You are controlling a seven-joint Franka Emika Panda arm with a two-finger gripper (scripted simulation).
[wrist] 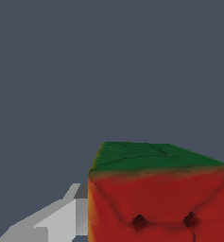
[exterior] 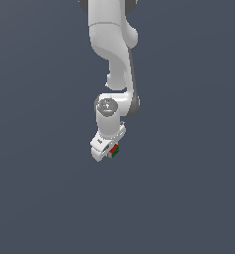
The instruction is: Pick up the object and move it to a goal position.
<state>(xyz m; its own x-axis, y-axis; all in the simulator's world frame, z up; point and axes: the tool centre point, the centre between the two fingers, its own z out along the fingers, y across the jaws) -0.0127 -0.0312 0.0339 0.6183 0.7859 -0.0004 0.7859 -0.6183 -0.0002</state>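
The object is a tiny cube (exterior: 114, 150) with a red face, a green face and a yellow-orange face. It sits at the tip of my gripper (exterior: 111, 151), under the white hand of the arm. In the wrist view the cube (wrist: 160, 189) fills the near corner, its green face above a red face with dark dots. One grey finger (wrist: 78, 212) lies flat against the cube's side. The other finger is out of frame. The gripper looks shut on the cube.
A plain dark grey surface (exterior: 188, 198) fills both views. The white arm (exterior: 111, 44) comes down from the top of the exterior view. No goal marker shows.
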